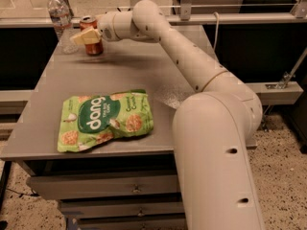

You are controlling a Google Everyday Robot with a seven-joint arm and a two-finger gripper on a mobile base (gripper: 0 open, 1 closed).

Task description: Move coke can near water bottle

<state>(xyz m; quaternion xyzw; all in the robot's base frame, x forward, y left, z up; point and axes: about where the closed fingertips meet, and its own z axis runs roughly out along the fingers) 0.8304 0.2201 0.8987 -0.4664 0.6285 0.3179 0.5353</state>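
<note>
I have the arm (pixel 192 61) stretched across to the far left corner of the counter (pixel 144 71), and the gripper (pixel 88 36) sits there with its jaws open around the coke can (pixel 94 46), one pale finger lying across the can's front. The can is upright and seems to be down on the counter. It stands just beside the water bottle (pixel 60 18), a little to the bottle's right and nearer to me, and the two are not touching. That gap looks sensible to me: close enough to count as near, without nudging a tall, light bottle over. The green snack bag (pixel 105 119) lies flat well apart, toward the near edge, out of the way. I judge the placing nearly done, with the release already made.
</note>
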